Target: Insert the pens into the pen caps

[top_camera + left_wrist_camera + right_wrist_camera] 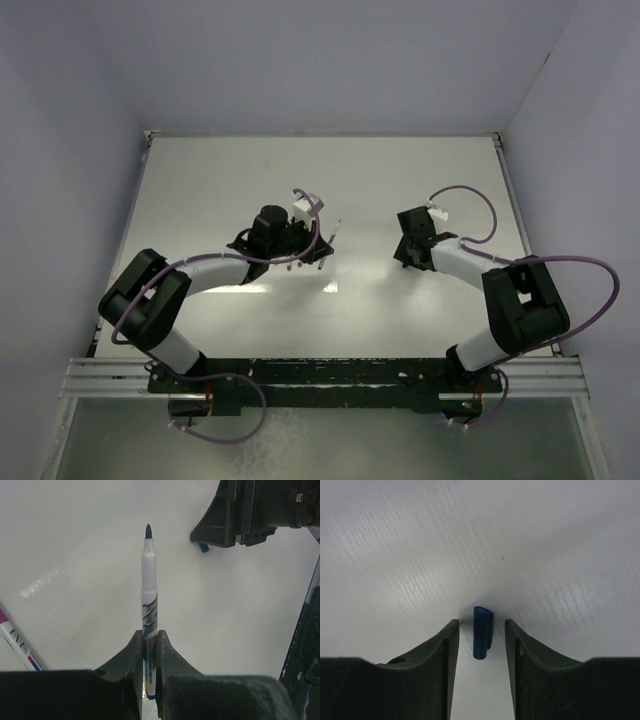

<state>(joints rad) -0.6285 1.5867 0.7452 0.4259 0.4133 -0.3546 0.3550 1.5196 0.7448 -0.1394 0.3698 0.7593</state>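
Left gripper (150,647) is clamped on the dark-blue-tipped pen (149,580), mid-frame, tip pointing up. Right gripper (480,625) sits open either side of the blue cap (481,637), bottom centre. I'd centre it before squeezing so it doesn't twist. The left wrist view shows a second pen (17,645) — lower left.

I see my right gripper (481,626) spread apart, the dark blue pen cap (481,636) lying on the table (420,545) between its fingers, touching neither.
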